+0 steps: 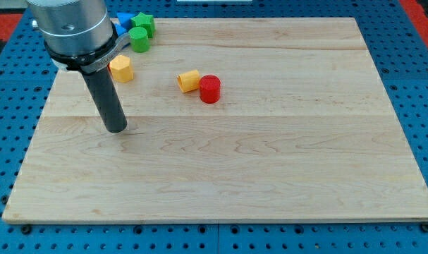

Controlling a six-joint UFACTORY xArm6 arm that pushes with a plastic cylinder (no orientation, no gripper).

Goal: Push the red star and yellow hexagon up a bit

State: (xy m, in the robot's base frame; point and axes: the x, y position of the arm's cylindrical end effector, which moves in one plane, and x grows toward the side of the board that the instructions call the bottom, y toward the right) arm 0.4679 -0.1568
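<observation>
A round red block sits on the wooden board left of centre near the view's top. A yellow block touches it on its left. A second yellow block, roughly hexagonal, sits further left. My tip rests on the board below that second yellow block, well to the left of and below the red block. It touches no block.
Two green blocks and two blue blocks cluster at the board's top left, partly hidden behind the arm's grey housing. A blue pegboard surface surrounds the board.
</observation>
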